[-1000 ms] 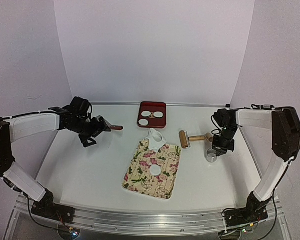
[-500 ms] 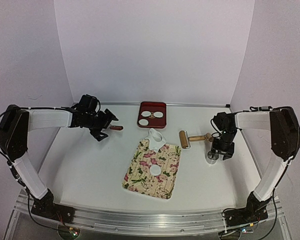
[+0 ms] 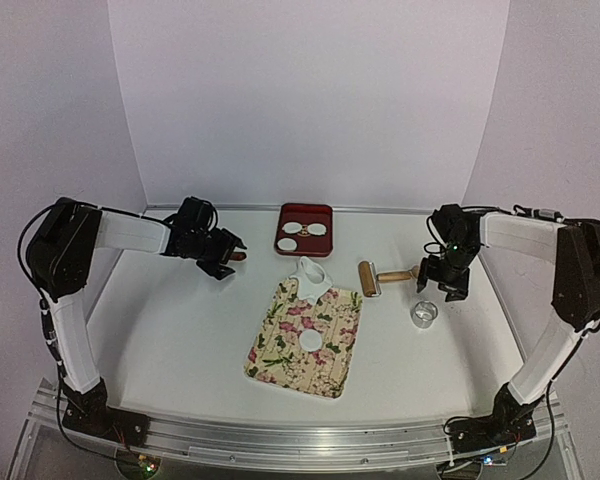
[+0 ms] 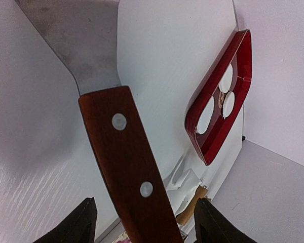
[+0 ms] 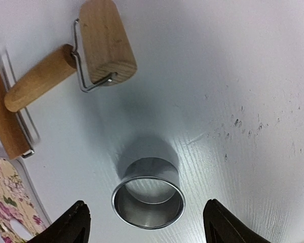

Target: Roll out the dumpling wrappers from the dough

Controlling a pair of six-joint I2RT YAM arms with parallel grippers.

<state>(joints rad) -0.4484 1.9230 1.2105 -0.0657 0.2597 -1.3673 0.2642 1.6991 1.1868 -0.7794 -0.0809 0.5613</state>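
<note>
- The left tool (image 4: pixel 144 215) is held open astride the wooden handle of a spatula (image 4: pixel 124 162). A gap is seen on each side of the handle, so nothing is gripped.
- The spatula is laid flat on the surface (image 3: pixel 170 340) at the far left, near the left side of a red tray (image 3: pixel 306 252).
- The right tool (image 5: pixel 146 212) is spread wide over a metal ring (image 5: pixel 148 195). The ring stands free on the surface at the right, untouched by either finger.
- A wooden roller (image 3: pixel 370 278) is laid just left of the ring and a little farther away.
- Three wrappers (image 3: pixel 291 229) are laid in the tray at far centre.
- A fourth wrapper (image 3: pixel 310 341) is laid near the middle of a floral mat (image 3: pixel 280 350).
- The dough (image 3: pixel 312 272), ragged and with a round hole, is laid at the mat's far edge, between mat and tray.
</note>
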